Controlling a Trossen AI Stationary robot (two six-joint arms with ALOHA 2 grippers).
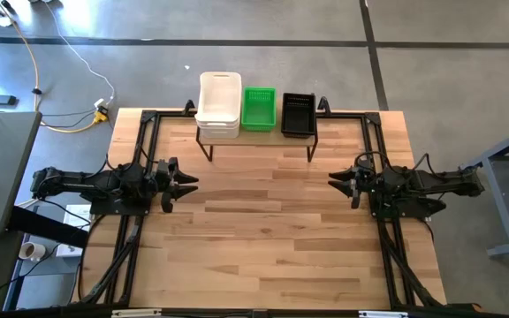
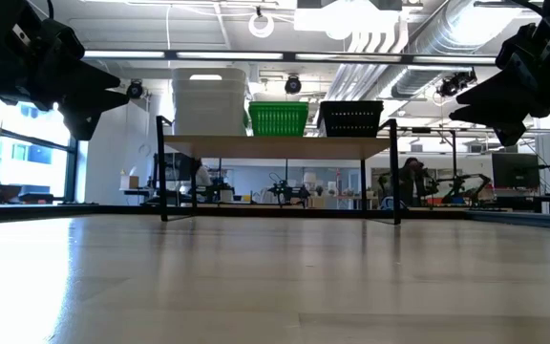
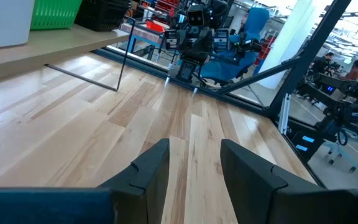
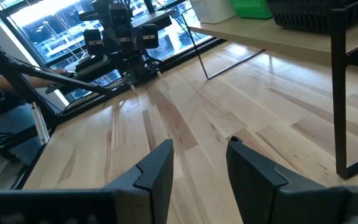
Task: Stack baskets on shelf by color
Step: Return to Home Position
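Note:
The shelf (image 1: 256, 135) stands at the table's far edge on thin black legs. On its plank sit a stack of white baskets (image 1: 219, 104) at the left, green baskets (image 1: 258, 108) in the middle and black baskets (image 1: 298, 113) at the right. The stacks also show in the low view as white (image 2: 208, 100), green (image 2: 278, 118) and black (image 2: 350, 118). My left gripper (image 1: 189, 181) waits open above the table's left side, and my right gripper (image 1: 336, 180) waits open above the right side. Both point toward the table's middle with nothing between their fingers.
Black frame rails (image 1: 140, 159) run along the table's left and right sides under the arms. The wide wooden tabletop (image 1: 263, 230) lies bare between the grippers and toward the near edge. Beyond the table a cable (image 1: 60, 53) lies on the floor.

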